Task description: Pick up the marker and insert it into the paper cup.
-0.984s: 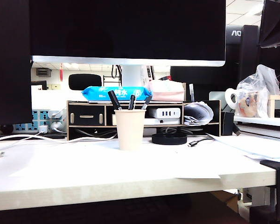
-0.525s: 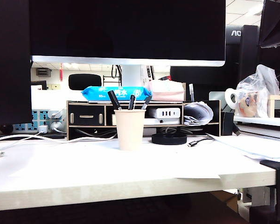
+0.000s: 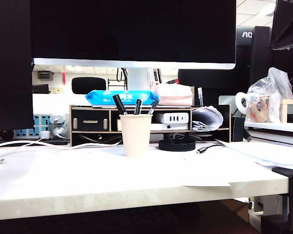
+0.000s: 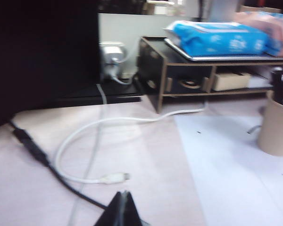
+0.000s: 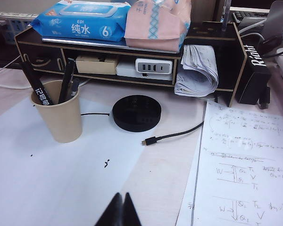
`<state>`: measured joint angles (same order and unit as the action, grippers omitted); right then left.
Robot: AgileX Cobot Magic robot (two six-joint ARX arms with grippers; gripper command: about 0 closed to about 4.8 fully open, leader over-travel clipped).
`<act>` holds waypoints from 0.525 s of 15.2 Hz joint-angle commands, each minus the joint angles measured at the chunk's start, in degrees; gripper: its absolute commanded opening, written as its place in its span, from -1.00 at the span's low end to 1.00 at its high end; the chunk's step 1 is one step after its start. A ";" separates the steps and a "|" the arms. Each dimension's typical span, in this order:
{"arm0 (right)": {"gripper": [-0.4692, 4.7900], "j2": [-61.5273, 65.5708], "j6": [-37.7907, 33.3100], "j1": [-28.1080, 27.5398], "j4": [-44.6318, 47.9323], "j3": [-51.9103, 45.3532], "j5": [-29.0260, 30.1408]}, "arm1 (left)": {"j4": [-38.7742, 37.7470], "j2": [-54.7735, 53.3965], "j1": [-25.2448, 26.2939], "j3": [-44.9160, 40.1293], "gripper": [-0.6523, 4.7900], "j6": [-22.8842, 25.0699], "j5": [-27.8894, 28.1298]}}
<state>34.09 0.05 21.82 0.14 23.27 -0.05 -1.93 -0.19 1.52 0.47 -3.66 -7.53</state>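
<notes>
Both sets of jaws are pressed shut on nothing. The left gripper (image 4: 124, 207) hangs over bare worktop (image 4: 146, 165) by a loose white cable (image 4: 85, 141), well away from the paper cup (image 4: 277, 125); the right gripper (image 5: 120, 209) sits back over a white sheet. The marker (image 5: 35, 84) already stands in the paper cup, leaning on the rim beside two shorter pens (image 5: 67, 81), since it is taller than the cup. To me the job looks done, arms retired.

marker (image 5: 36, 84): long, black, white lettering, leaning inside cup, tip end up
paper cup (image 5: 60, 115): beige, upright on table, well apart from both fingers
</notes>
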 commanded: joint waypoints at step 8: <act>-0.82 -0.13 0.15 0.02 0.98 0.22 -0.22 | 0.28 0.00 -0.37 0.07 -0.78 1.36 -0.22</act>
<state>34.09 0.05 21.82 0.14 23.27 -0.03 -2.15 -0.19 1.06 0.47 -2.57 -7.49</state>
